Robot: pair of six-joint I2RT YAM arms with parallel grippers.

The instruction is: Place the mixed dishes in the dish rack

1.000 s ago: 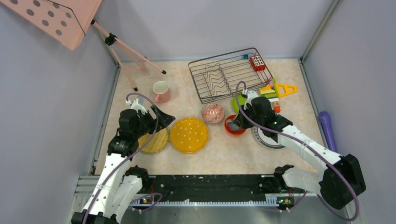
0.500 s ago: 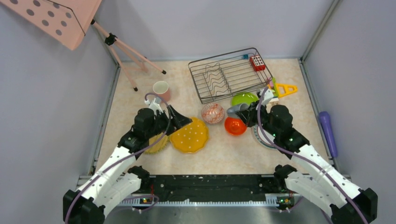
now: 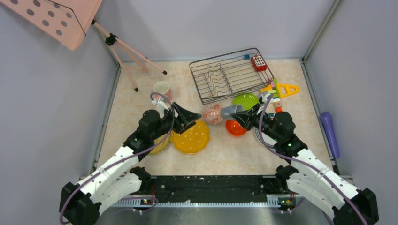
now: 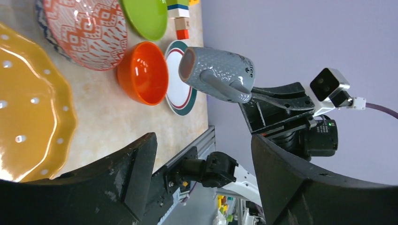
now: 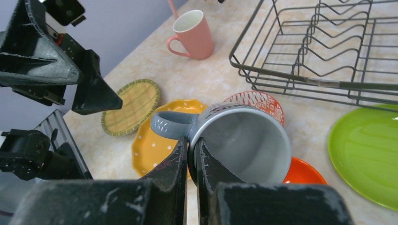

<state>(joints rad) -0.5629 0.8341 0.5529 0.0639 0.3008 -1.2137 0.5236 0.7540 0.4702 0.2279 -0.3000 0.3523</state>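
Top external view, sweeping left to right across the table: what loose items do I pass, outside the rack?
pink mug → yellow dotted plate → patterned bowl → lime green plate → purple cylinder

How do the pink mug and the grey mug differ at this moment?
The pink mug stands upright on the table; the grey mug is lifted and tipped sideways. The right gripper pinches the grey mug's rim; nothing touches the pink mug. Both have one handle and are outside the dish rack.
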